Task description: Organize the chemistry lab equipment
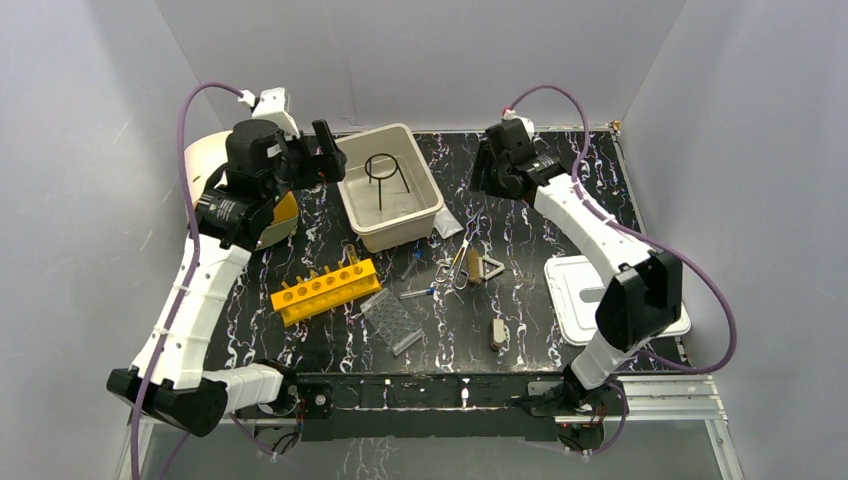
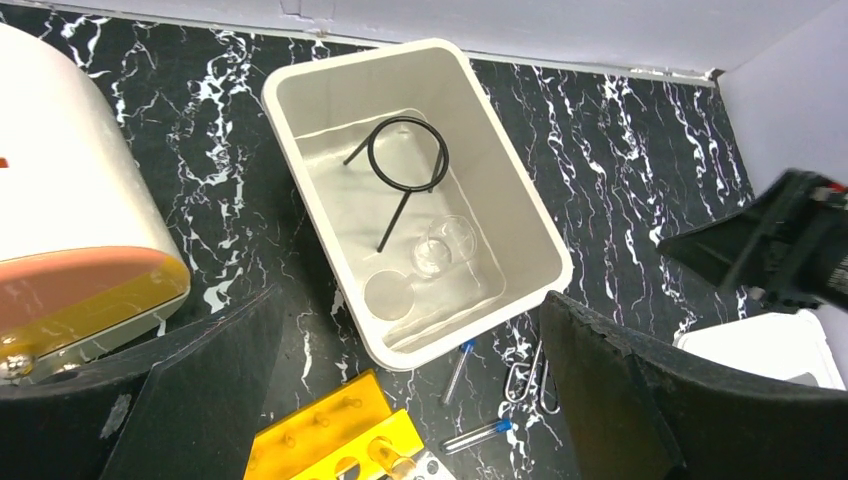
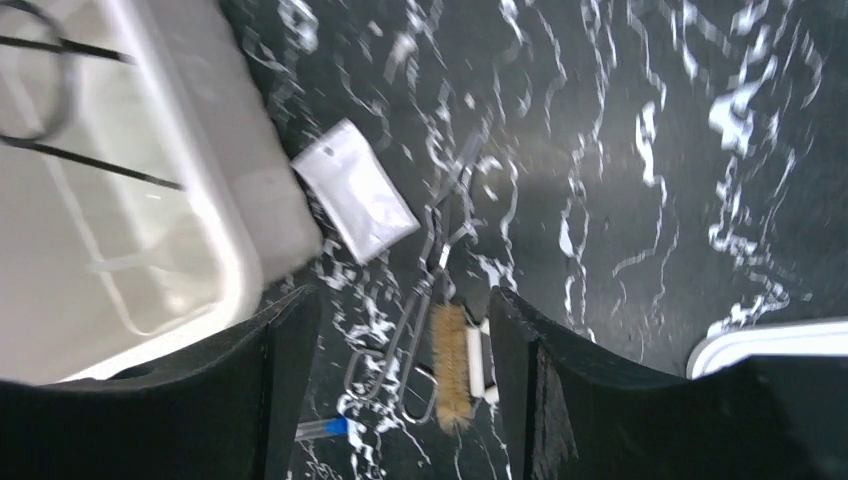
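Right of the tub (image 3: 240, 200), on the desk (image 1: 330, 340), the metal forceps (image 3: 430, 290) lie beside the small clear bag (image 3: 358, 205), under your right tool (image 3: 402, 300), which is released and empty. Left tool (image 2: 412, 298) is released too. Forceps look stiff, light and slippery, so pinch them at the pivot.

Ring-stand (image 3: 90, 163), tub (image 3: 250, 200) and lid (image 3: 770, 335) partly beyond edges

Wire ring-stand (image 2: 405, 188) in tub (image 2: 517, 170), forceps (image 3: 428, 285) beside bag (image 3: 358, 205)
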`<state>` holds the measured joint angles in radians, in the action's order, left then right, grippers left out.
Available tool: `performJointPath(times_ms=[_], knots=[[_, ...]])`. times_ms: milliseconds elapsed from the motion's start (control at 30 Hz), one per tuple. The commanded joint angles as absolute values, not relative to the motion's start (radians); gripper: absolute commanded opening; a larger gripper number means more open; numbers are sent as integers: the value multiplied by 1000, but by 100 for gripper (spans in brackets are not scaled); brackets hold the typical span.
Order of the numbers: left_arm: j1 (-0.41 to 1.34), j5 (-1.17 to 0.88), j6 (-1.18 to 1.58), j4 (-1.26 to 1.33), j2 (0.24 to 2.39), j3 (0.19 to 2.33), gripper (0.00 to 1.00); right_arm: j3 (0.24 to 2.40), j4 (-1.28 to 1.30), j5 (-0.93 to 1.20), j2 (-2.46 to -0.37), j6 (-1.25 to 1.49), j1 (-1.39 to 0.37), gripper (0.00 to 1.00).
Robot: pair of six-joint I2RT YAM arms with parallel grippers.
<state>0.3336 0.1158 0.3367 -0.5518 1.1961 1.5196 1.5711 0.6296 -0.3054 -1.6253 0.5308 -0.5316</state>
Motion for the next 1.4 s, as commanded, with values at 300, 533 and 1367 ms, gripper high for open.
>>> performJointPath(times_ms=[300, 533, 1367], knots=[[350, 55, 336, -514, 1237, 1555, 98, 1559, 506, -119, -1922, 639, -402, 72], [350, 77, 322, -521, 1255, 1567, 98, 1701, 588, -215, -2076, 681, -401, 55], [350, 80, 300, -526, 1258, 1563, 98, 1760, 654, -204, -2204, 705, -402, 28]])
